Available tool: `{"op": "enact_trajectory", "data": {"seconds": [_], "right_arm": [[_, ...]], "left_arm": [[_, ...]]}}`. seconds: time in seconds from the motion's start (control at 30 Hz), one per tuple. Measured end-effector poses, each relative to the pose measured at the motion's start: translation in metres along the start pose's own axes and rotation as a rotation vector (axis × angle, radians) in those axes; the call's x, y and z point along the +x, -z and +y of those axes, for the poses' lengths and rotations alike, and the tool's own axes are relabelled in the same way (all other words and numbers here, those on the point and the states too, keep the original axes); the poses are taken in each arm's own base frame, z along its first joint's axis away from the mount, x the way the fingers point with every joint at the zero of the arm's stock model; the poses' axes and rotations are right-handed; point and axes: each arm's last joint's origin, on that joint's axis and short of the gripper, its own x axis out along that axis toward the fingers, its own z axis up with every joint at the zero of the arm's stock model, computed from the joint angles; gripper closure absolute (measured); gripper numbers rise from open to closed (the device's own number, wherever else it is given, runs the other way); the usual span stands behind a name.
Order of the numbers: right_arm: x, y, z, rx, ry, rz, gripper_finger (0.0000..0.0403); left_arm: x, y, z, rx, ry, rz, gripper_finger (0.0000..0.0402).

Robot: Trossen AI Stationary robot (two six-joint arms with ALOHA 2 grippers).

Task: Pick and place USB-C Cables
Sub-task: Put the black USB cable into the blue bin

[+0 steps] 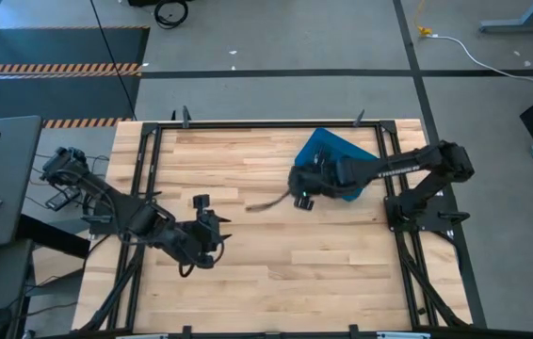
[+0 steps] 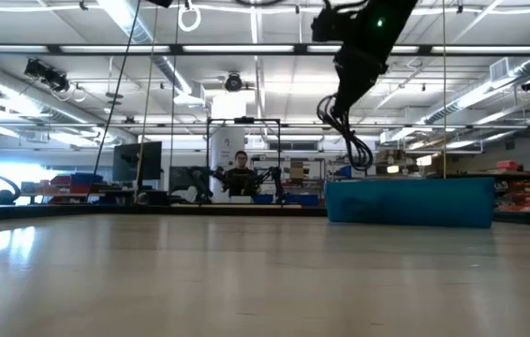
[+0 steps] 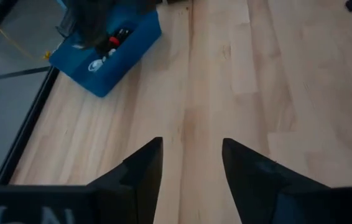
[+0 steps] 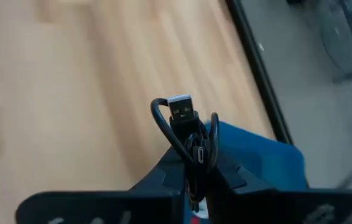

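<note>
My right gripper point(image 4: 194, 167) is shut on a black coiled USB cable bundle point(image 4: 188, 134). It hovers high above the table beside the blue bin point(image 1: 334, 151), at the bin's near-left corner point(image 1: 302, 196). In the low view the bundle's loops point(image 2: 354, 140) dangle under the gripper, above the bin point(image 2: 410, 201). Other cable bundles lie inside the bin point(image 3: 107, 53): black ones with red ties point(image 3: 117, 38) and a white one point(image 3: 95, 64). My left gripper point(image 3: 191, 146) is open and empty over bare wood near the table's near-left part point(image 1: 216, 226). My right gripper pinches the black cable bundle between its two fingers, which cover the middle of the coil. The silver USB plug point(image 4: 181, 109) and two thin loops point(image 4: 158, 121) stick out past the fingertips. The bundle is lifted clear, and its loops point(image 2: 359, 150) hang slack below the gripper.
The blue bin sits at the table's far right, close to the black frame rail point(image 1: 379, 141). Bare wood point(image 1: 276, 264) stretches across the table's middle and near side. A person point(image 2: 239, 173) stands far back in the room beyond the table.
</note>
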Motion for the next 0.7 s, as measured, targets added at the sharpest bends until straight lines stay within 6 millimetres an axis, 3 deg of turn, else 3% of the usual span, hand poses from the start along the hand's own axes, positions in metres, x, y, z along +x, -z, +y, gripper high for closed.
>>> {"op": "enact_trajectory", "data": {"seconds": [0.23,0.43,0.7], "right_arm": [[0.028,-0.002,-0.047,-0.056,0.054,0.091,0.0370],[0.048,0.006,-0.085,-0.079,0.001,0.189,0.0370],[0.062,0.012,-0.108,-0.108,-0.040,0.245,0.0370]], "left_arm": [[-0.004,0.001,-0.006,0.010,0.022,-0.006,0.0230],[-0.008,0.003,-0.010,0.025,0.036,-0.006,0.0230],[-0.010,0.004,-0.013,0.038,0.048,-0.007,0.0230]]}}
